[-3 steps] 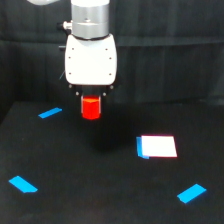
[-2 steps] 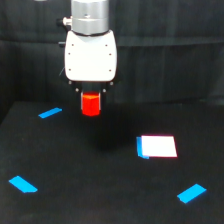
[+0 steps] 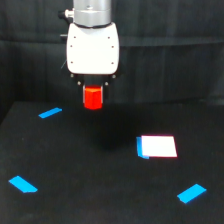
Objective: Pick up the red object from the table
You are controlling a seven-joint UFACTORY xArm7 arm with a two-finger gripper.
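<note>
The red object (image 3: 93, 97), a stubby red-orange block, hangs in the air under the white gripper body (image 3: 93, 47). My gripper (image 3: 93, 92) is shut on the red object, its dark fingers showing at either side of the object's top. The object is well above the black table (image 3: 100, 200), over the table's back part. A faint shadow lies on the table below it.
A flat white card with a blue edge (image 3: 158, 146) lies on the exterior view's right. Blue tape strips lie at the back left (image 3: 50, 113), front left (image 3: 22, 184) and front right (image 3: 191, 193). A dark curtain hangs behind the table.
The gripper has risen with the red object held in it, moving up away from the table. The card and tape strips have not moved.
</note>
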